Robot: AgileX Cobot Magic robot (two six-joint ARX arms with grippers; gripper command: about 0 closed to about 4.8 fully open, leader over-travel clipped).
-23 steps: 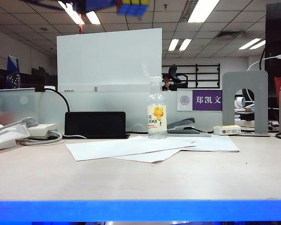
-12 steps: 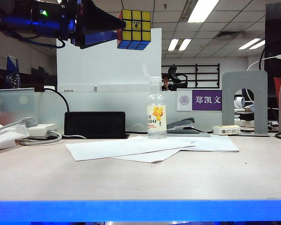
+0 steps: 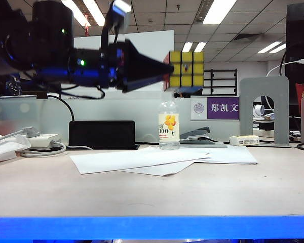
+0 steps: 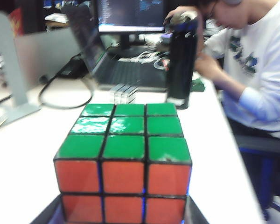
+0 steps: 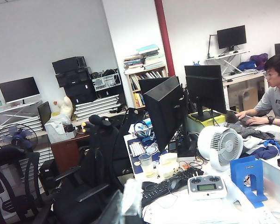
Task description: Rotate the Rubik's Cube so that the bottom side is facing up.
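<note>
The Rubik's Cube (image 3: 187, 68) hangs in the air above the table, its yellow face toward the exterior camera. My left gripper (image 3: 171, 70) reaches in level from the left and is shut on it. In the left wrist view the Rubik's Cube (image 4: 123, 149) shows a green face and a red-orange face, and sits between the dark fingers (image 4: 49, 215) of my left gripper (image 4: 123, 212). My right gripper (image 5: 133, 203) appears only in the right wrist view, as blurred fingers pressed together with nothing between them, pointing out over an office room.
A clear bottle with an orange label (image 3: 168, 125) stands right under the cube. White paper sheets (image 3: 142, 159) lie on the table (image 3: 152, 195). Behind are a black box (image 3: 102, 134), a stapler (image 3: 196, 135), a grey bookend (image 3: 264, 109) and cables (image 3: 40, 147).
My left arm has swung down and to the right with the cube. The cube went from the top edge of the view to just above the bottle. The grip is unchanged.
</note>
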